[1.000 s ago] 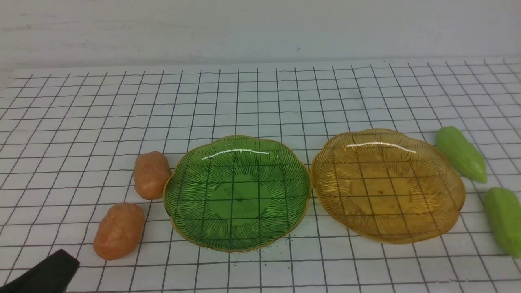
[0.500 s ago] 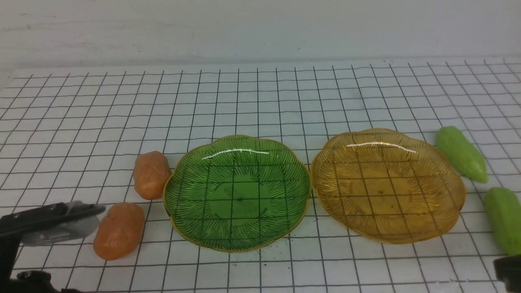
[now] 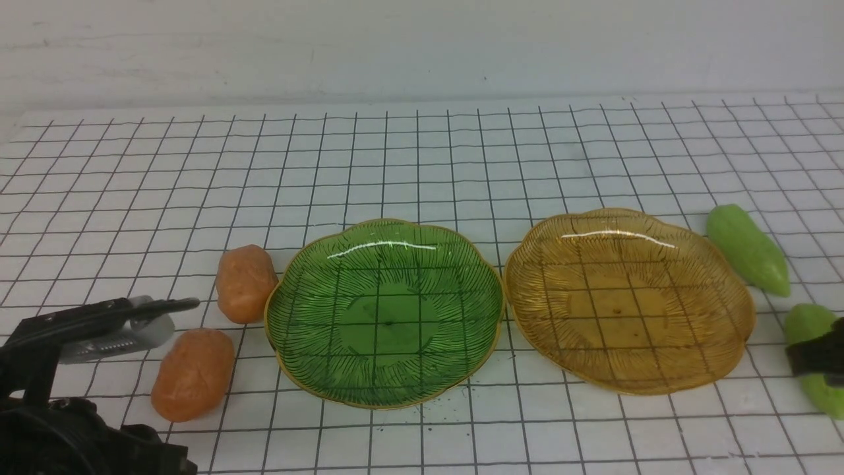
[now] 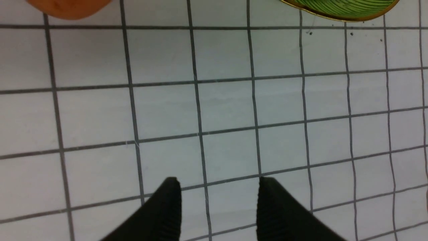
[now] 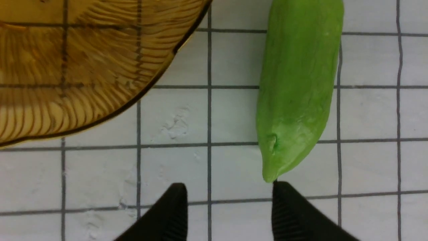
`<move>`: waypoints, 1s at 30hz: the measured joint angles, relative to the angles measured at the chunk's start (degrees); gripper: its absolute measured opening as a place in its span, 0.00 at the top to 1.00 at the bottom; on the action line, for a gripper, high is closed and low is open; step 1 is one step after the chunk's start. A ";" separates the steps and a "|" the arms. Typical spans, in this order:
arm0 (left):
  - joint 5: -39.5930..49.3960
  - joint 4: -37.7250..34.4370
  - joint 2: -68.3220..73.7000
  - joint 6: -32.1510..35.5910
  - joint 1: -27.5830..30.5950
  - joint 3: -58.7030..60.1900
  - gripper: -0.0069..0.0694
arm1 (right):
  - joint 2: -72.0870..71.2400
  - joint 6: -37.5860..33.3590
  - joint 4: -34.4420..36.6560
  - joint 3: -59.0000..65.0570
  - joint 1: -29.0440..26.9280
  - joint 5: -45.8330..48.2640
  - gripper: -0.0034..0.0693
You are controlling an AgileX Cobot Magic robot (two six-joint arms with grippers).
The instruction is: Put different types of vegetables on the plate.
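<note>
Two orange-brown potatoes lie left of the green plate (image 3: 293,369): one further back (image 3: 245,284), one nearer (image 3: 193,374). Two light green gourds lie right of the amber plate (image 3: 732,343): one further back (image 3: 747,249), one nearer (image 3: 810,322). Both plates hold nothing. My left gripper (image 4: 217,183) is open and empty over bare grid, with a potato's edge (image 4: 67,6) and the green plate's rim (image 4: 341,10) ahead of it. My right gripper (image 5: 229,185) is open and empty. Its one fingertip (image 5: 284,201) is at the tapered tip of the nearer gourd (image 5: 297,87), beside the amber plate (image 5: 67,73).
The table is a white mat with a black grid, ending at a pale wall at the back. My left arm (image 3: 79,330) stands at the front left beside the nearer potato. My right arm (image 3: 817,356) crosses the nearer gourd at the right edge.
My left arm has come down into view and reached right, towards the potatoes. My right arm has come in from the lower right and now covers part of the nearer gourd. The vegetables and plates have not moved.
</note>
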 joint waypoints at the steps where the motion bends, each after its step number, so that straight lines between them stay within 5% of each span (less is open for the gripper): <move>1: 0.00 0.00 0.00 0.00 0.00 0.00 0.51 | 0.91 1.18 -0.59 -0.02 -0.55 -0.77 0.41; 7: 0.00 0.00 0.00 0.00 0.00 0.00 0.50 | 6.88 6.07 -3.00 -0.24 -5.58 -3.29 0.28; 21: 0.00 0.00 0.00 0.00 0.00 0.00 0.50 | 18.38 6.96 -5.47 -0.47 -8.89 -13.59 0.26; 30: 0.20 0.00 0.00 0.00 0.00 0.00 0.50 | 18.70 6.96 -5.54 -0.62 -8.89 -11.55 0.45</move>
